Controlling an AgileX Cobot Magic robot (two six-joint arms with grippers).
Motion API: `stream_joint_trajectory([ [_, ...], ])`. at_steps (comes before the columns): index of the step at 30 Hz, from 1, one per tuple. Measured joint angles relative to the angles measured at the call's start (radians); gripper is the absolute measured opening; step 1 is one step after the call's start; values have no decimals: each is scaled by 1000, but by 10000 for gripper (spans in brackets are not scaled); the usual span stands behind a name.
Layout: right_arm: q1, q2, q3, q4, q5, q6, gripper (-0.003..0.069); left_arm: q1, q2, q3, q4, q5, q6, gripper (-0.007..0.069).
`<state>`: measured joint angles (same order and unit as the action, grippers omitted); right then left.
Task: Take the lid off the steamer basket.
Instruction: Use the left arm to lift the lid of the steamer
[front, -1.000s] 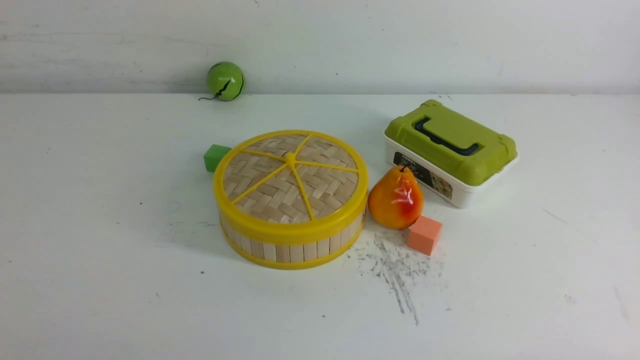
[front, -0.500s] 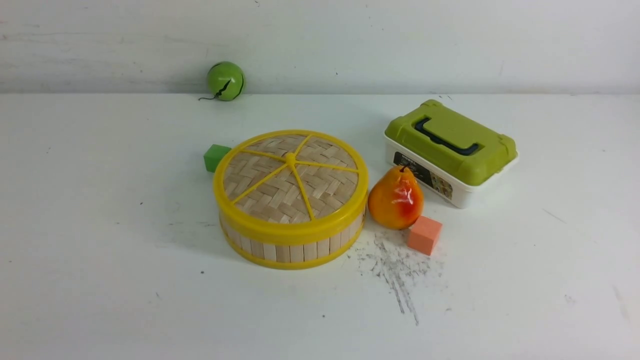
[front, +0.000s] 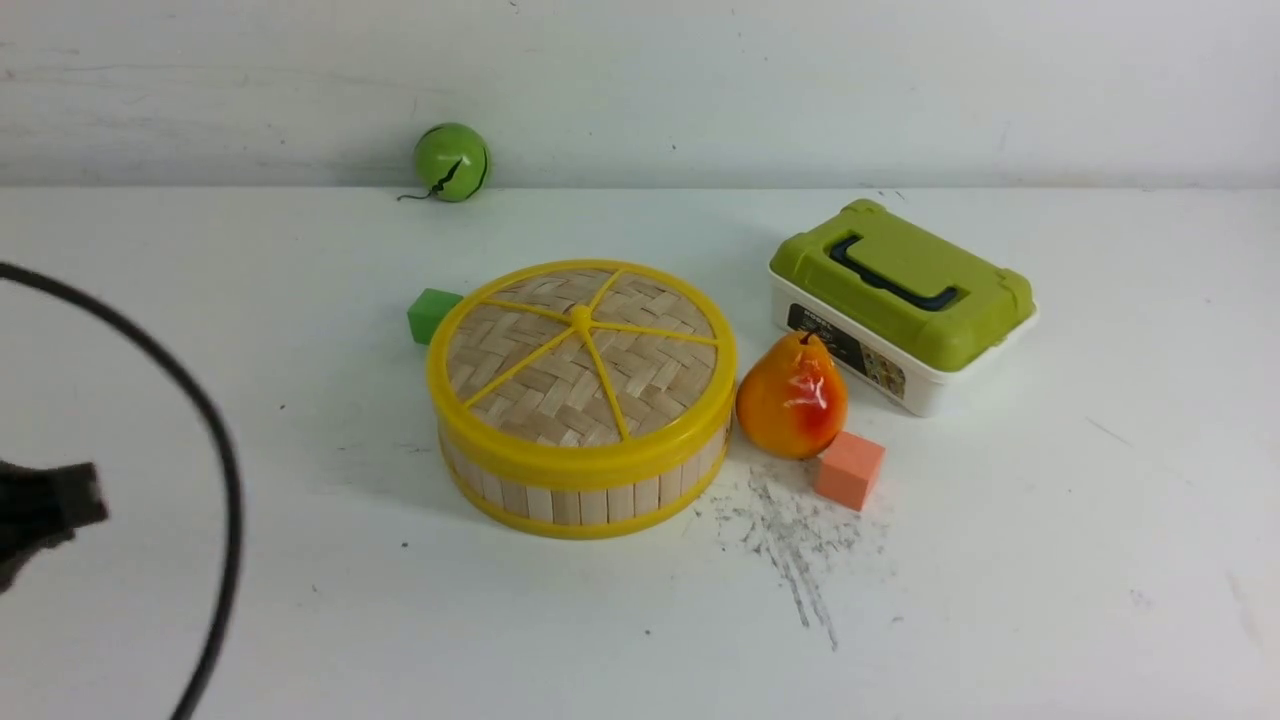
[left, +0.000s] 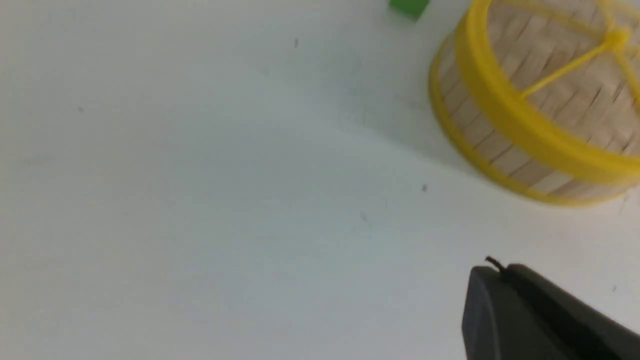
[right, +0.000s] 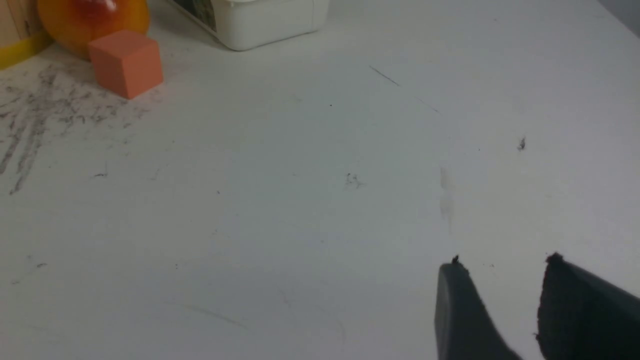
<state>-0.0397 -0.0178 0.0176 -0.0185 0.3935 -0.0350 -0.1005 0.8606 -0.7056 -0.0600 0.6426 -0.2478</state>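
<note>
we find the lid on the steamer basket near frame centre; likely light, slightly flexible: grip its central knob; left end effector clenched empty, right end effector released

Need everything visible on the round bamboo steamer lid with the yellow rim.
The round woven-bamboo lid with a thick yellow, plastic-looking rim has yellow spokes meeting at a small centre knob. It sits closed and level on the light wooden-slat steamer basket with a yellow bottom rim, in the middle of the white table. No hand touches it. The orange-red pear with a dark stem is close by its right edge; whether they touch is unclear.
</note>
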Motion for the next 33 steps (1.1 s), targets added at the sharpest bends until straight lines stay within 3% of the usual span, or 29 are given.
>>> stream_joint_trajectory([
  [7, 0, 0, 0, 0, 0, 0, 240, 0, 389, -164, -173, 37, 62, -13],
  [16, 0, 0, 0, 0, 0, 0, 240, -120, 771, -589, -494, 256, 388, -13],
  [19, 0, 0, 0, 0, 0, 0, 240, -182, 903, -768, -551, 336, 434, -13],
  [24, 0, 0, 0, 0, 0, 0, 240, -257, 1027, -1009, -459, 410, 379, -13],
  [33, 0, 0, 0, 0, 0, 0, 240, -342, 1203, -1331, -15, 379, 139, -10],
])
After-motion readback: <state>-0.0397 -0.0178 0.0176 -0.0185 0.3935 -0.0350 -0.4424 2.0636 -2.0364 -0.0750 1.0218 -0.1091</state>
